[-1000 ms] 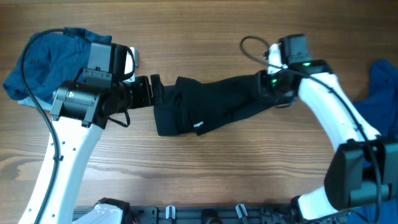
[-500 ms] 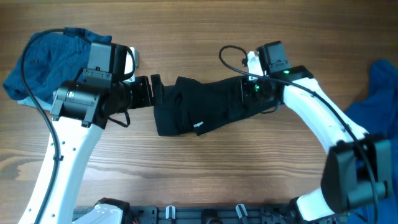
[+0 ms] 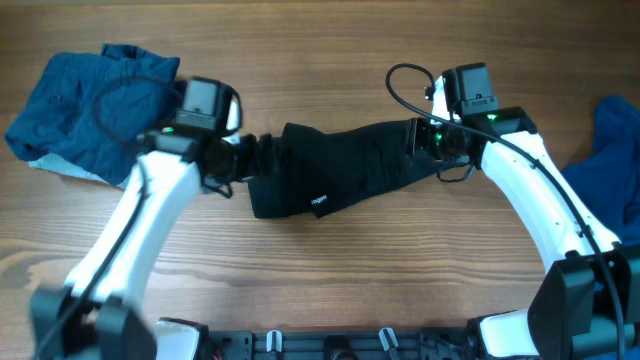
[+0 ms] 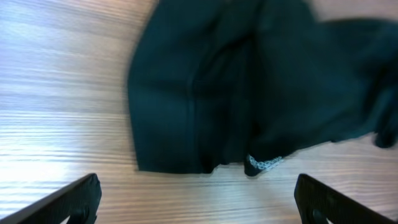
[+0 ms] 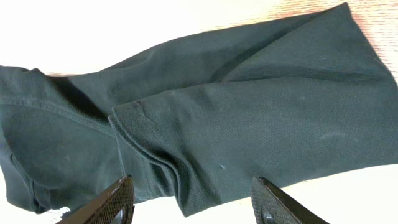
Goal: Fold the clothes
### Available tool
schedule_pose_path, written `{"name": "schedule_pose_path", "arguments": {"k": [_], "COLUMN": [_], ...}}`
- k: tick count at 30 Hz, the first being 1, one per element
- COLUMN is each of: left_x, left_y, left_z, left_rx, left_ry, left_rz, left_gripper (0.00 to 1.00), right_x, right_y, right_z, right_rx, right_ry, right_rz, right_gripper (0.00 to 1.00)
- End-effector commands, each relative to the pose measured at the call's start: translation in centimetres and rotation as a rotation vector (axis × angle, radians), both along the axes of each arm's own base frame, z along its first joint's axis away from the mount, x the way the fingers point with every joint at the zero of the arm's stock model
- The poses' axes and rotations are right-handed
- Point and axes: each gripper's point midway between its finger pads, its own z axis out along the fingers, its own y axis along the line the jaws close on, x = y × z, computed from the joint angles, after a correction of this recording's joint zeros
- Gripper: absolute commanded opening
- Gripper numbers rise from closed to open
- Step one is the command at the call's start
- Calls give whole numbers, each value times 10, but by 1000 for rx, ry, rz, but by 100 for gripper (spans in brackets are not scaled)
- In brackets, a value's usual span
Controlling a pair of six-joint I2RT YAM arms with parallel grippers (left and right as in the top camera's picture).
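Observation:
A black garment (image 3: 340, 170) lies crumpled lengthwise across the middle of the wooden table, with a small white label (image 3: 320, 201) near its front edge. My left gripper (image 3: 255, 158) is at its left end and stands wide open. In the left wrist view the left gripper (image 4: 198, 202) has only bare wood between its fingers, and the black garment (image 4: 236, 93) lies just ahead. My right gripper (image 3: 420, 140) hovers open over the garment's right end. In the right wrist view the right gripper (image 5: 193, 208) straddles a fold of the black cloth (image 5: 249, 124) without pinching it.
A blue garment (image 3: 90, 110) lies bunched at the back left of the table. Another blue garment (image 3: 615, 140) shows at the right edge. A black cable (image 3: 405, 85) loops beside the right wrist.
My right gripper has opened and let go of the garment's right end, which has dropped onto the table. My left arm has changed pose beside the garment's left end, its jaws still open.

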Motion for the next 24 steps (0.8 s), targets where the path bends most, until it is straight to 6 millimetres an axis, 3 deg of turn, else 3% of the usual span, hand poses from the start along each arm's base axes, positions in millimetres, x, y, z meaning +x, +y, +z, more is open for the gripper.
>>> {"name": "schedule_pose_path", "arguments": {"k": [1, 7, 15, 20, 24], "left_x": [-7, -7, 21, 25, 30], "left_y": [-19, -5, -47, -72, -77], "left_z": [-48, -94, -120, -110, -106], "left_rx": [-102, 4, -186, -344, -372], "left_ry": [144, 226, 170, 135, 98], "left_rz": [5, 25, -33, -127, -164], "left_gripper": [100, 100, 100, 100, 99], "right_x": [1, -1, -1, -3, -2], "right_y": [-8, -17, -18, -18, -18], "right_z": [4, 12, 13, 12, 12], "right_rx": [-1, -5, -10, -12, -12], "right_ry": [-7, -17, -22, -16, -17], "right_rz": [-38, -51, -38, -36, -36], "right_gripper": [60, 60, 60, 60, 60]}}
